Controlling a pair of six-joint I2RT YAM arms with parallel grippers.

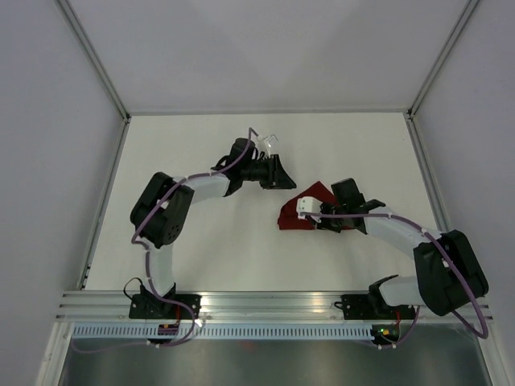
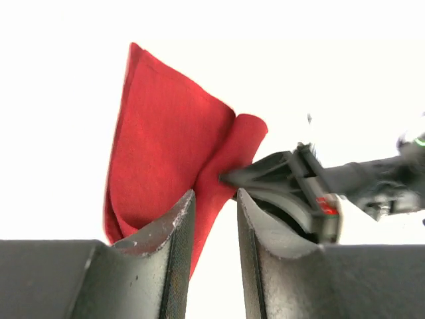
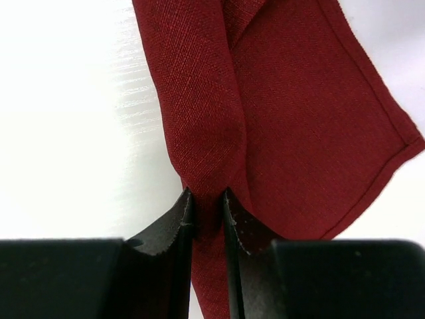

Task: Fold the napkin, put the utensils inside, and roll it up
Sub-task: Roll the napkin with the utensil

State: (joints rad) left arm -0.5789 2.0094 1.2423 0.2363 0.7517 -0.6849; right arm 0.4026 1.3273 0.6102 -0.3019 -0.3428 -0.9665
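Right up at the lens the right gripper (image 3: 207,199) is biting down on a bunched fold of the napkin (image 3: 299,133), jaws squeezed onto the cloth with only the fabric between them. It's all happening on a plain white table (image 1: 201,241) that's glaring pretty hard in both wrist views. There's a lot more bare table showing left of the napkin than right of it. Pale walls with thin metal corner posts (image 1: 95,60) are boxing things in beyond the napkin and off to both sides of it, and a ribbed aluminium rail (image 1: 265,301) is running across well to the near side of it. The napkin itself is lying crumpled and partly doubled over, dark red. The left gripper (image 2: 214,199) is hanging at the napkin's far-left corner with its jaws standing apart. A strip of cloth is showing in the gap, but I can't tell if it's actually between the fingers or just beyond them.
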